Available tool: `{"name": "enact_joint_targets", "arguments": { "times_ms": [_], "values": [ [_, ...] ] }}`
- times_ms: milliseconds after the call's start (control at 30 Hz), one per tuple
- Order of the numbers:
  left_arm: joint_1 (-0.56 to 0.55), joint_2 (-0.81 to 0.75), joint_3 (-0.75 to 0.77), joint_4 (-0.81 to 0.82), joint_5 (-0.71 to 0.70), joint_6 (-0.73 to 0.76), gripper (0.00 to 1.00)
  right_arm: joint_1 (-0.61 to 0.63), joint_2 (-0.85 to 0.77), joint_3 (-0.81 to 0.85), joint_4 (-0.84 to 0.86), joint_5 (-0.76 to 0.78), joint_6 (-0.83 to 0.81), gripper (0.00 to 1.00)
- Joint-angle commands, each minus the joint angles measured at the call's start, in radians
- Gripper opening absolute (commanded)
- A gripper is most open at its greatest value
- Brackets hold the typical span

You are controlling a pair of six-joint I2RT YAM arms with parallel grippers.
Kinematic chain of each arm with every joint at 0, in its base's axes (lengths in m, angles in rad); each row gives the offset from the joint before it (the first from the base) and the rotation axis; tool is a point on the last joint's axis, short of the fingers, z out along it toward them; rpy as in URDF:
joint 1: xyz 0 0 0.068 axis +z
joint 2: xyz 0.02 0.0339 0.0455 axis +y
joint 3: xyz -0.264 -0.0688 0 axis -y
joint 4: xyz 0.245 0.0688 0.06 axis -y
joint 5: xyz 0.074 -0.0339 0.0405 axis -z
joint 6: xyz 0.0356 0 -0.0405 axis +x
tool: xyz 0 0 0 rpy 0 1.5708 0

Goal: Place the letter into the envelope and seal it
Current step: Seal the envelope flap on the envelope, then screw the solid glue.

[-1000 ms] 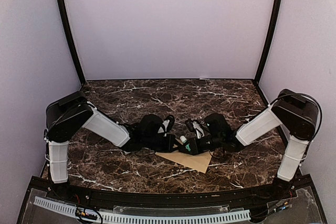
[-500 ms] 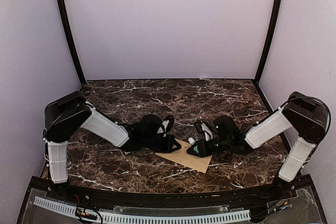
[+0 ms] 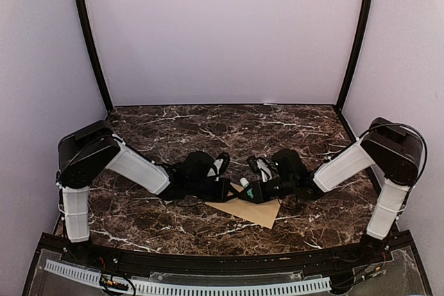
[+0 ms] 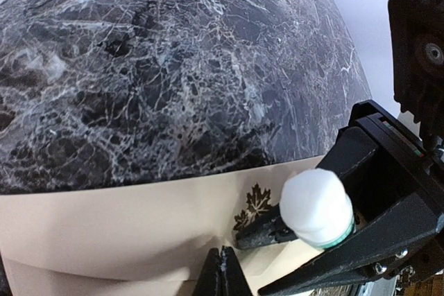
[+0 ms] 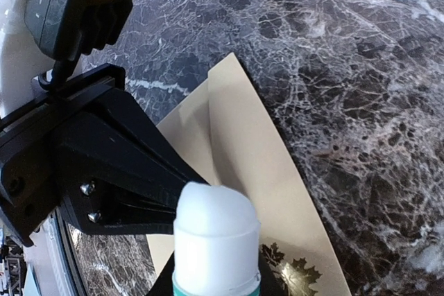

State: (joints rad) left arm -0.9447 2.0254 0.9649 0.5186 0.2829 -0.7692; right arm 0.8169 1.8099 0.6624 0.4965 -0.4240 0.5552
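Observation:
The tan envelope (image 3: 261, 211) lies flat at the front middle of the marble table, with a maple-leaf mark (image 4: 255, 204) on it. My left gripper (image 3: 227, 189) is shut, and its tips (image 4: 223, 273) press on the envelope's paper, which creases around them. My right gripper (image 3: 250, 189) is shut on a white glue stick with a green band (image 5: 216, 235). The stick's bare tip hangs just above the envelope beside the mark, close to the left fingers. The glue stick also shows in the left wrist view (image 4: 316, 206). The white letter is not in view.
The dark marble table (image 3: 208, 129) is walled by pale panels at the back and both sides. A black rim and a white toothed strip (image 3: 187, 285) run along the near edge. The two grippers nearly touch over the envelope.
My right gripper with the glue stick drew back to the right half a second ago and has now come back left over the envelope. The left gripper has stayed put.

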Motion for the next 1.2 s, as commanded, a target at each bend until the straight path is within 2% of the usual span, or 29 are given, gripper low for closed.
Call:
{"name": "enact_joint_targets", "arguments": {
  "times_ms": [0,67,133,267,333,467,633,800,1000,1167],
  "values": [
    [0.001,-0.084,-0.041,-0.04,-0.028,0.009,0.0,0.005,-0.065,-0.053,-0.077,0.033,-0.011,0.0],
    [0.001,-0.122,-0.041,-0.057,-0.048,0.011,0.0,0.005,-0.121,-0.071,-0.096,0.032,-0.02,0.0],
    [0.0,-0.186,-0.041,-0.101,-0.093,0.022,0.06,0.006,-0.196,-0.087,-0.123,0.024,-0.035,0.0],
    [0.005,-0.373,-0.041,-0.244,-0.211,0.083,0.29,0.007,-0.374,-0.125,-0.217,0.048,-0.049,0.0],
    [0.005,-0.494,-0.042,-0.312,-0.25,0.099,0.47,0.008,-0.479,-0.142,-0.27,0.055,-0.061,0.0],
    [0.002,-0.646,-0.064,-0.364,-0.224,0.099,0.64,0.019,-0.637,-0.163,-0.337,0.06,-0.085,0.0],
    [-0.06,-0.757,-0.098,-0.26,-0.143,0.094,0.72,0.055,-0.807,-0.177,-0.297,0.01,-0.061,0.0],
    [-0.218,-0.748,-0.026,-0.229,-0.121,0.157,0.77,0.139,-0.905,-0.161,-0.207,-0.026,-0.04,0.0],
    [-0.335,-0.732,-0.018,-0.024,-0.078,0.168,0.82,0.226,-0.932,-0.143,-0.091,-0.034,-0.019,0.0],
    [-0.363,-0.712,-0.013,0.013,-0.125,0.165,0.83,0.29,-0.891,-0.114,-0.037,-0.028,-0.029,0.0]
  ]
}}
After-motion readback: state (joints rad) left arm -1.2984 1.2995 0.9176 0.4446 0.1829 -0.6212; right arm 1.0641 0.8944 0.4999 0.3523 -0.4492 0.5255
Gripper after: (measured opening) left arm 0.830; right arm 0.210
